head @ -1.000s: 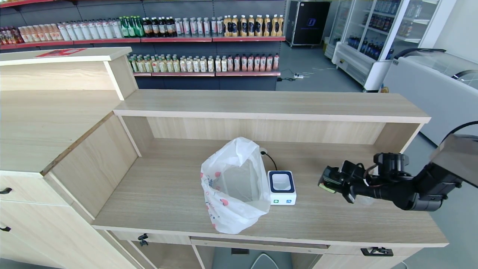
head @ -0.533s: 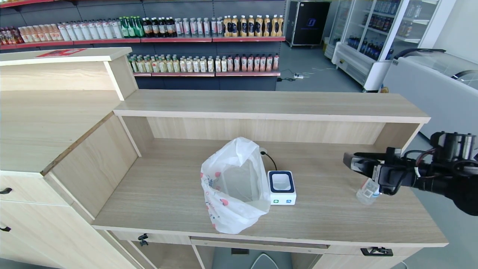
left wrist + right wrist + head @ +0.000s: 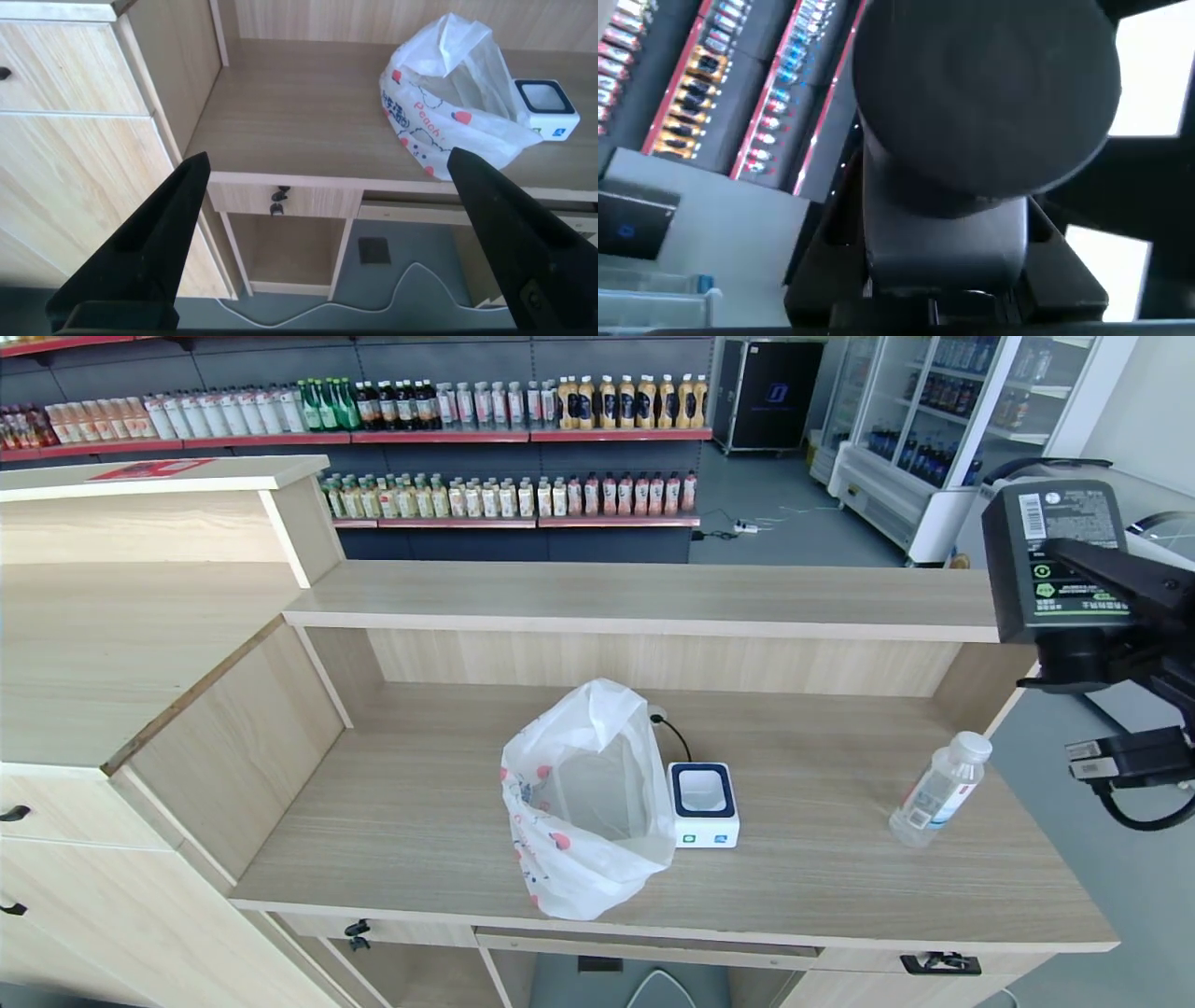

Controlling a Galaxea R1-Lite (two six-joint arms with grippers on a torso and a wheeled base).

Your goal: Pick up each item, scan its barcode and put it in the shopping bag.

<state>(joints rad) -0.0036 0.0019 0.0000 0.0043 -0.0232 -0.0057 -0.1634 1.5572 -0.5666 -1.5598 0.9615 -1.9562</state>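
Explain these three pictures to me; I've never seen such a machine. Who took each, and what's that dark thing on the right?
It is a two-armed robot at a wooden shop counter. The wide picture comes from a camera on its head, the other two from cameras on its wrists. On the counter stand an open white shopping bag, a small white scanner beside it, and a clear bottle farther right. The right arm is raised, its jaws shut on a dark container with a barcode label; its wrist camera sees that container close up. The left wrist camera looks between its own open, empty jaws at the bag and counter.
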